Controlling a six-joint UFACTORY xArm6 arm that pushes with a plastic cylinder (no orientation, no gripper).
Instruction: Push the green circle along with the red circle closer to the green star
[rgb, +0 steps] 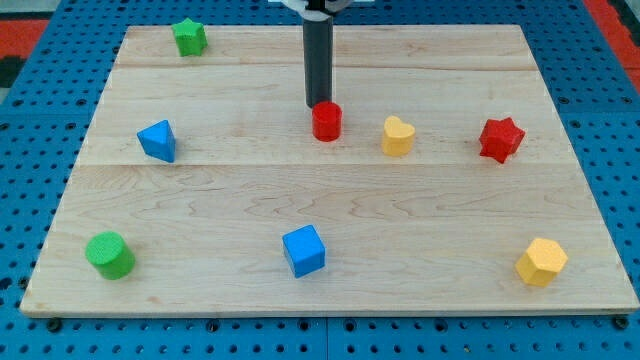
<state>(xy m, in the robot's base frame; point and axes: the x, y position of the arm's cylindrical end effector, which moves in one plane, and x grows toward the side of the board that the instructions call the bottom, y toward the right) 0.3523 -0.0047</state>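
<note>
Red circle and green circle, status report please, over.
My tip right behind red circle block, at its top side. Green circle block far off, bottom left. Green star block top left. Blue triangle block between the greens.

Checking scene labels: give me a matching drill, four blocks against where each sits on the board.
Blocks:
1. green circle
2. green star
3. red circle
4. yellow hexagon

Places:
A. view's top left corner
B. view's bottom right corner
C. right at my tip, mid-board
D. view's bottom left corner

Pairs: 1-D, 2-A, 3-C, 4-B
</note>
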